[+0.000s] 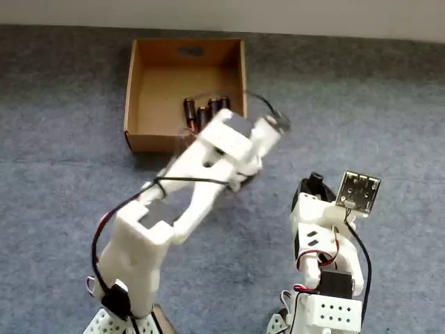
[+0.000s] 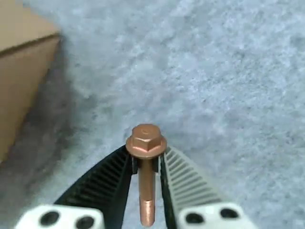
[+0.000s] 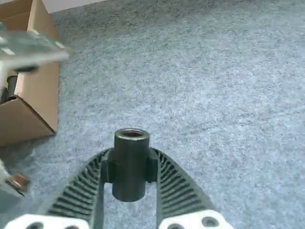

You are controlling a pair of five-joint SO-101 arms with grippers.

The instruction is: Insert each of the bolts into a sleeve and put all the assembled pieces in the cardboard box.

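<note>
My left gripper (image 2: 146, 155) is shut on a copper bolt (image 2: 146, 143), gripping the shank just under the hex head, above the grey carpet. The cardboard box (image 2: 21, 76) is close beside it. My right gripper (image 3: 129, 160) is shut on a dark threaded sleeve (image 3: 130, 179), whose open end faces away from the wrist. In the high view the left arm (image 1: 208, 160) stretches to the box's near right corner. The right arm (image 1: 320, 229) stands at the lower right. The copper bolt (image 3: 18, 182) also shows off to the side of the sleeve.
The cardboard box (image 1: 185, 44) sits at the back of the carpet, with several dark assembled pieces (image 1: 205, 111) in its near right corner. A black cable (image 1: 261, 103) loops over the box's right wall. Bare carpet (image 1: 389, 104) lies to the right of the box.
</note>
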